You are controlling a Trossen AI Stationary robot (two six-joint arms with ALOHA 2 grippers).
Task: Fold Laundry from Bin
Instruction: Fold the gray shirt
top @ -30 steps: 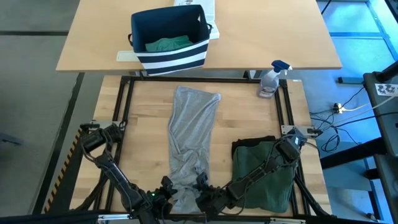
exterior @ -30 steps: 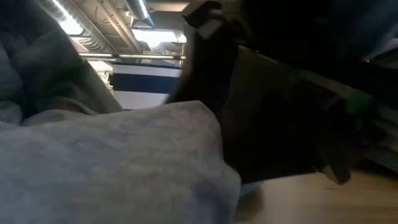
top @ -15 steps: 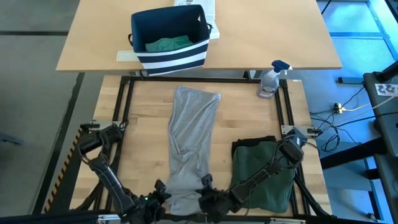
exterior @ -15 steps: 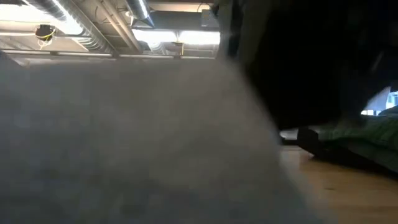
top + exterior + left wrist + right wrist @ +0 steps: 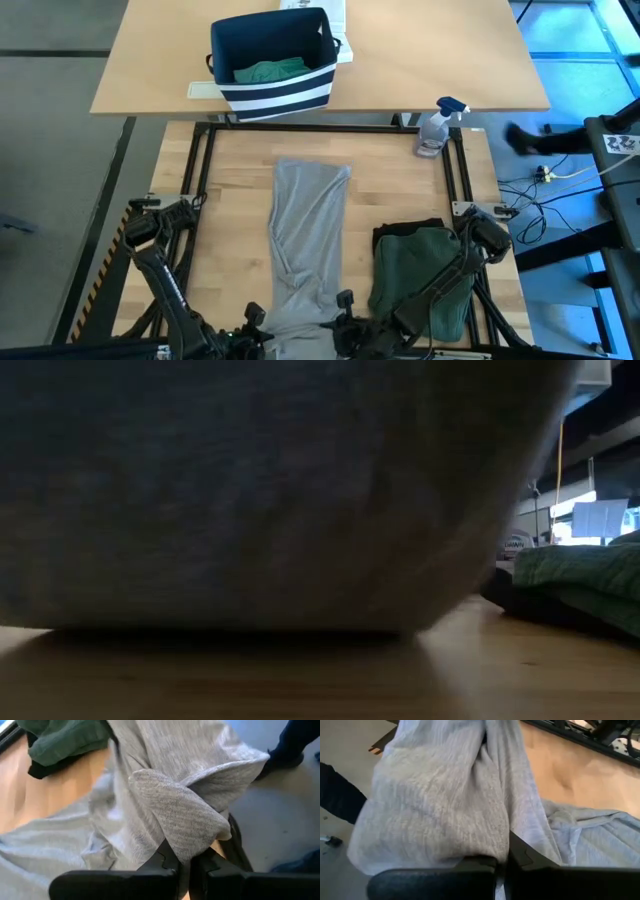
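The laundry is in three places from where I sit: a light grey garment [image 5: 305, 240] stretched lengthwise down the middle of the tabletop [image 5: 400, 190], a dark green garment [image 5: 425, 275] folded on top of a black one to its right, and a teal-green piece [image 5: 268, 71] lying inside the bin [image 5: 270, 92]. The bin stands on the farther wooden tabletop, beyond the black frame, with a white box just behind it. A spray bottle [image 5: 436, 127] stands at the far right corner of the frame, well apart from the clothes.

Both arms reach to the near edge of the tabletop, at the near end of the grey garment. My left claw [image 5: 184, 862] is clenched on a bunched fold of the grey cloth, which rises out from between its fingers. My right claw [image 5: 502, 865] is clenched on the same grey garment, the cloth draped up and over its fingers. In the overhead view the two claws sit close together at the near hem, the left one at the hem's left side and the right one at its right side.

In the table-level view the grey cloth fills nearly the whole picture, hanging just above the wood, with the green garment [image 5: 580, 575] showing at the right
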